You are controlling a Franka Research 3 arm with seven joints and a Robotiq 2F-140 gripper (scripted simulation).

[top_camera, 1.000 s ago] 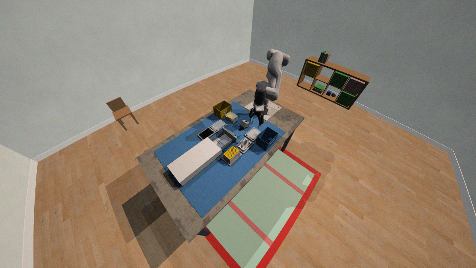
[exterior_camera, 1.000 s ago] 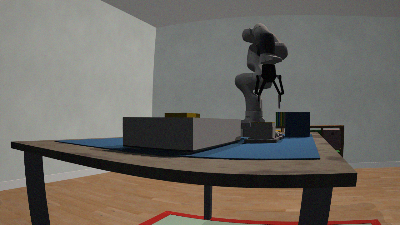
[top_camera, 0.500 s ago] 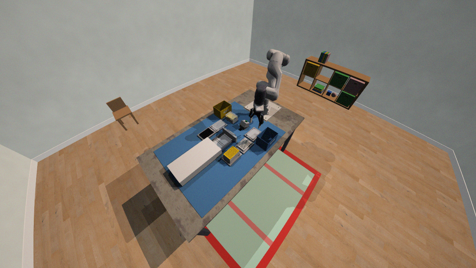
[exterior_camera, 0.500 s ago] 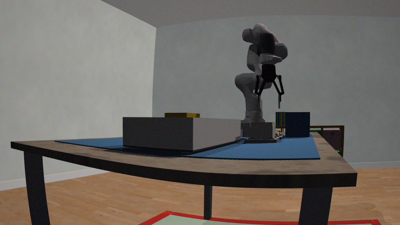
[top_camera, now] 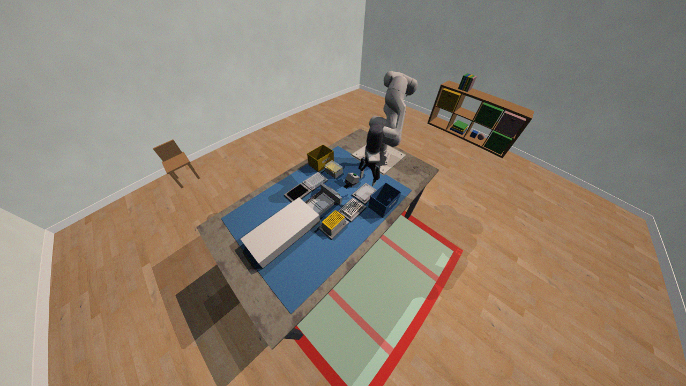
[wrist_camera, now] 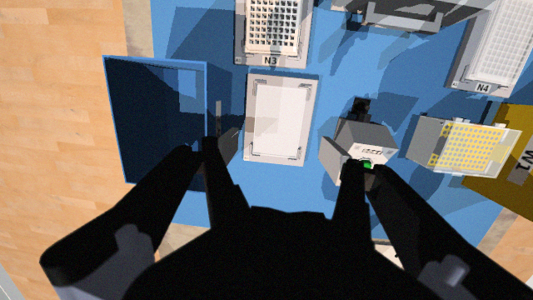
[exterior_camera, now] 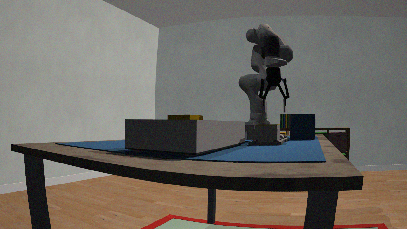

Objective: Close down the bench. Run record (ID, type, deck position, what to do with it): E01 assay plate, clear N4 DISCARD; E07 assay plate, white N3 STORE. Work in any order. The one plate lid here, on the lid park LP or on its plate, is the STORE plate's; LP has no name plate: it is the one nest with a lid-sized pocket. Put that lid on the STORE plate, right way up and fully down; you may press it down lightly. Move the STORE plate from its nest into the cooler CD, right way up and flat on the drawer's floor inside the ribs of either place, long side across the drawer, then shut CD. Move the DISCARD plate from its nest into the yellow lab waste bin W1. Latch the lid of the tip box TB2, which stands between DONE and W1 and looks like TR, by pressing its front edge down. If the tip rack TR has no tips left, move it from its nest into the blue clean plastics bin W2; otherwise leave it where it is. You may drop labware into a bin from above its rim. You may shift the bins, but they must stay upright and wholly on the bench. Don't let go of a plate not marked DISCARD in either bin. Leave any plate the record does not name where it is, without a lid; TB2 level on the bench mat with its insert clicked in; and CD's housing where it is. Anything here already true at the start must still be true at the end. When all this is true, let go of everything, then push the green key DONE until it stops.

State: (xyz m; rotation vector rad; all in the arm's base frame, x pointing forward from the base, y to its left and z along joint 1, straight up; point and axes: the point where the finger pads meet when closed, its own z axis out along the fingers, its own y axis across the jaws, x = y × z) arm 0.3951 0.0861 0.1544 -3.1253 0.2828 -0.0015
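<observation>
My gripper (wrist_camera: 279, 142) (exterior_camera: 273, 106) is open and empty, hanging well above the bench. Below it in the wrist view, the white lid (wrist_camera: 279, 121) lies in the unlabelled lid park. The white plate (wrist_camera: 272, 27) sits uncovered in nest N3 just beyond. The clear plate (wrist_camera: 495, 46) sits in nest N4 at the right. The grey DONE box with its green key (wrist_camera: 366, 164) is under my right finger. Tip box TB2 (wrist_camera: 466, 146) with a yellow insert stands between it and the yellow bin W1 (wrist_camera: 508, 167). The blue bin W2 (wrist_camera: 156, 118) is at the left.
The cooler CD housing (top_camera: 280, 230) is a long white box with its drawer (top_camera: 322, 200) pulled open. The tip rack TR (top_camera: 333, 222) with a yellow top stands beside it. A black plate (top_camera: 296, 192) sits in another nest. The arm's base (top_camera: 383, 156) is at the far bench edge.
</observation>
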